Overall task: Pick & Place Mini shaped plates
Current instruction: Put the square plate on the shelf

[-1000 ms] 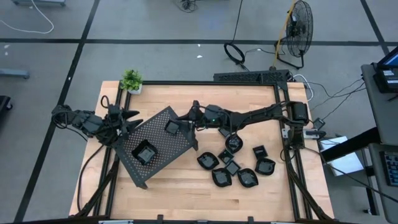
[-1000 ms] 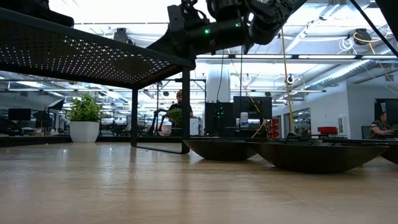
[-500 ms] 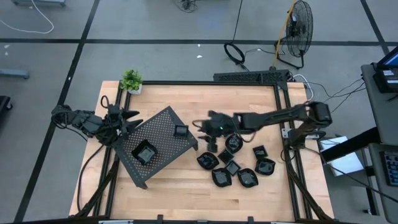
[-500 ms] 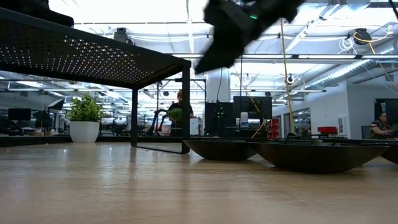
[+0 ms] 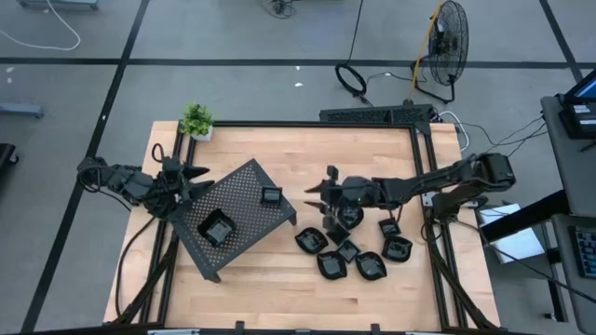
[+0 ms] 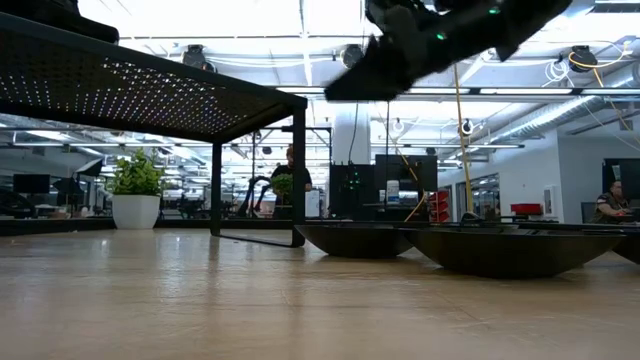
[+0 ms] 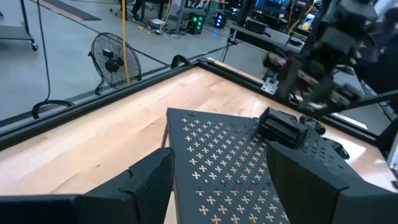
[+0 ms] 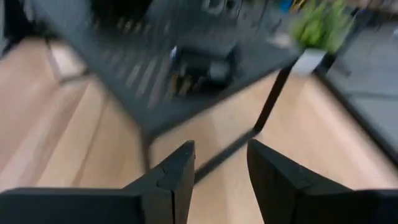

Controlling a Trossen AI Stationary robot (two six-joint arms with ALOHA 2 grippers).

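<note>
while your counter (image 5: 279, 270) carries the perforated tray (image 5: 233, 219) with two mini plates (image 5: 217, 228), the rest cluster beside it (image 5: 349, 251); your right pincer (image 5: 328, 194) hangs released high beside them, left pincer (image 5: 191, 179) spread empty at the tray's edge

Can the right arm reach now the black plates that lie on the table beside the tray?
Probably yes. The right gripper, open and empty, hangs high beside the cluster of mini plates, and nothing lies between them. The perforated tray stands off to one side.
</note>
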